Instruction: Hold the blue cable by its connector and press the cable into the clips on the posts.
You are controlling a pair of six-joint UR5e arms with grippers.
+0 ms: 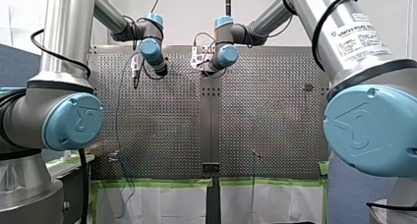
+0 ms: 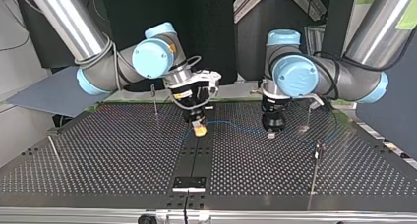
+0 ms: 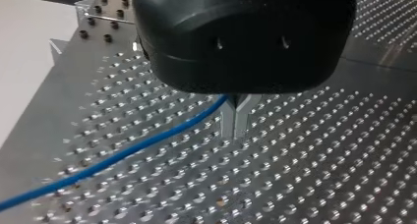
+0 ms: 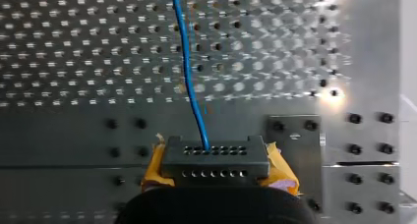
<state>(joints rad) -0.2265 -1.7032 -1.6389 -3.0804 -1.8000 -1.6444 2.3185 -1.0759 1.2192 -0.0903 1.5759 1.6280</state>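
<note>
Closest to my right wrist camera is the connector (image 4: 215, 160), a grey block with rows of small holes, and my right gripper (image 2: 199, 129) is clamped on it, yellow pads (image 4: 153, 166) pressed to either side. The cable (image 4: 189, 76) leaves the top of that block and runs straight ahead over the table (image 2: 98, 155).

Over on the left wrist camera, the black body of my left gripper (image 3: 236, 121) fills the upper middle of the view. Its metal fingers (image 3: 228, 122) are pinched together on the cable, just above the perforations, and the blue line trails away beside them, low over the holes.

From across the table, both grippers point down near the middle, right one at the view's left, left one at the view's right. The cable lies in a shallow arc between them. One thin post (image 2: 314, 160) stands apart from my left gripper, nearer the camera; another post (image 2: 155, 100) rises beside my right arm. I can't tell whether the cable sits in any clip.
</note>
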